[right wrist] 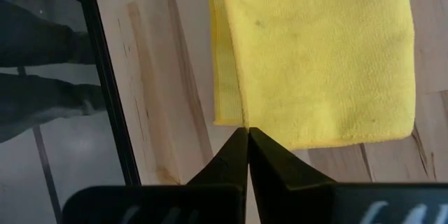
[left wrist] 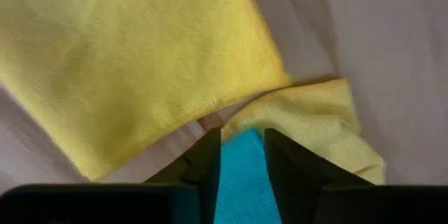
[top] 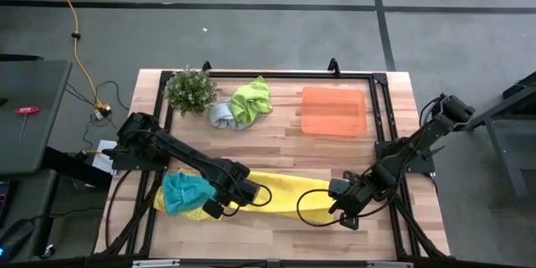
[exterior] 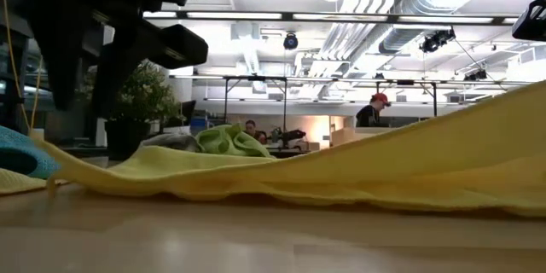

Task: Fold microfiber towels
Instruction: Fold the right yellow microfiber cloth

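My left gripper (left wrist: 241, 155) sits with its fingers parted, the teal towel (top: 184, 191) showing between them and the yellow towel (top: 280, 194) spread just ahead. My right gripper (right wrist: 247, 145) is clenched on the near edge of that yellow towel, pinching its corner.

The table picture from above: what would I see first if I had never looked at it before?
First you would spot the long yellow towel stretched across the near side of the table, with a dark arm at each end. The left tool sits beside a crumpled teal towel, its fingers a little apart. The right tool, shut, is at the towel's other end. At the far side, a bright orange tray glows.
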Robot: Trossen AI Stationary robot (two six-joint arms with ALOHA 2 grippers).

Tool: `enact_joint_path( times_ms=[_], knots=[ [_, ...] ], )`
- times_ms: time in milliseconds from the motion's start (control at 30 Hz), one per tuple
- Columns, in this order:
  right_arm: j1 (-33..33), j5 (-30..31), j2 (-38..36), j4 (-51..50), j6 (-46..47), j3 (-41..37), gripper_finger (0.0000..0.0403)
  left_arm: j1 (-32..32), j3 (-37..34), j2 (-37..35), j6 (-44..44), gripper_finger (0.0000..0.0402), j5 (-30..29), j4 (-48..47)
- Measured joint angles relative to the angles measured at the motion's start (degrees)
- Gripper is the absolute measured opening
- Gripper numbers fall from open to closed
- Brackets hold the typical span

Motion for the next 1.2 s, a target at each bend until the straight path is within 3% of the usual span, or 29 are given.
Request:
enact_joint_path(
  times_ms=[300, 600, 733, 933, 1067, 1200],
  knots=[
    [0.0, -2.6, 0.0, 1.4, 0.4, 0.0, 0.0013, 0.6, 0.0, 0.0, 0.0, 0.0142, 0.9, -3.4],
    [0.0, -2.8, 0.0, 3.4, 1.6, 0.0, 0.0141, 3.5, 0.0, 0.0, 2.1, 0.0132, 0.8, -4.6],
    [0.0, -2.8, 0.0, 3.6, 2.8, 0.0, 0.0174, 5.0, 0.0, 0.0, 4.4, 0.0127, 0.8, -5.4],
    [0.8, -1.8, 0.0, 1.0, 6.5, 0.0, 0.0179, 6.9, 0.0, 0.0, 6.8, 0.0113, 1.4, -3.3],
    [4.2, 0.8, 0.0, -1.8, 10.0, 0.0, 0.0179, 8.3, 0.0, 0.0, 7.7, 0.0099, 6.0, -0.5],
    [7.9, 3.5, 0.0, -4.3, 16.8, 0.0, 0.0179, 11.5, 0.0, -1.9, 8.6, 0.0084, 5.6, -0.7]
  ],
)
